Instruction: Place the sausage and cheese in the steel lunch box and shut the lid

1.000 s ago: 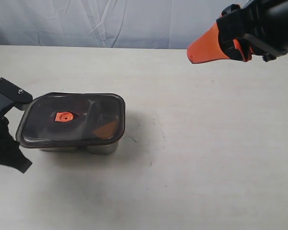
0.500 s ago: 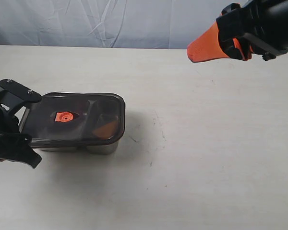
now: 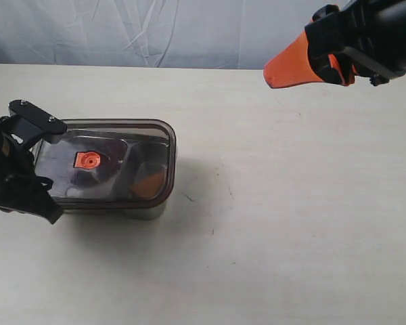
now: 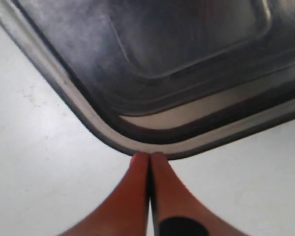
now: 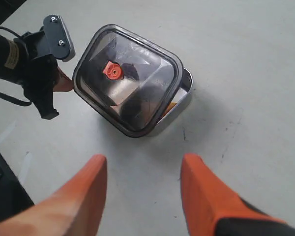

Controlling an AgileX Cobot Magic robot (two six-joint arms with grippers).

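Observation:
The dark translucent lid [image 3: 115, 162] with its orange valve tab [image 3: 88, 160] lies on the steel lunch box [image 3: 147, 209] at the table's left. In the right wrist view the lid [image 5: 128, 78] sits slightly askew, leaving one end of the box rim [image 5: 186, 88] uncovered. The yellow-orange cheese [image 3: 149, 183] shows through the lid. I cannot make out the sausage under the dark plastic. My left gripper [image 4: 149, 157] is shut, its tips touching a rounded corner of the lid [image 4: 187, 73]. It holds nothing. My right gripper [image 5: 143, 164] hangs open high above the table, empty.
The left arm's black body [image 3: 17, 166] stands against the box's left end. The right arm [image 3: 365, 34] hovers at the upper right. A pale wrinkled backdrop [image 3: 155, 30] closes the far side of the light tabletop [image 3: 291, 203].
My left gripper has moved right, up against the lid's left edge, and the lid has shifted and tipped up on the box. The right arm has stayed still.

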